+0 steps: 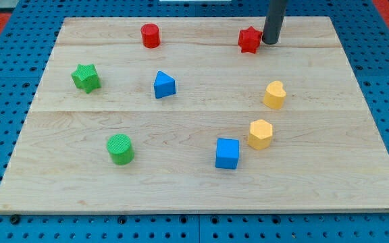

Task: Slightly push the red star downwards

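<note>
The red star [249, 40] lies near the view's top, right of the board's middle. My tip [271, 42] stands just to the star's right, close to it or touching; I cannot tell which. The rod rises from there out of the view's top.
A wooden board [194, 182] on a blue pegboard carries a red cylinder [150, 35], a green star [86, 77], a blue triangular block [164, 85], a green cylinder [120, 148], a blue cube [227, 153], a yellow heart [274, 94] and a yellow hexagon [261, 133].
</note>
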Tool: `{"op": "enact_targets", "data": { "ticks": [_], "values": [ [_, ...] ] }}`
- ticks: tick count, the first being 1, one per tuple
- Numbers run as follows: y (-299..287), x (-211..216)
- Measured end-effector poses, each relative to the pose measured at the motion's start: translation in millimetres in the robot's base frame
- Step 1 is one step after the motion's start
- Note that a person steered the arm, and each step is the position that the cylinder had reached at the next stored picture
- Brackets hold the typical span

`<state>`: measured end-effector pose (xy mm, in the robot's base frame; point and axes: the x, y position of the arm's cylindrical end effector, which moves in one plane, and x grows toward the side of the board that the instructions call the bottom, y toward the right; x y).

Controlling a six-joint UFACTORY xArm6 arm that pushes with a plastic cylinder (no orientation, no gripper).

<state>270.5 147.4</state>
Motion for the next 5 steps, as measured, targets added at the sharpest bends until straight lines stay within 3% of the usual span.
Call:
{"op": "enact_targets", "data": {
  "ticks": [1,2,3,5],
  "values": [
    [5.3,-68.9],
    [-34.4,-57.5],
    [-21.7,-5.1],
    [26.5,-3.4]
  ]
}}
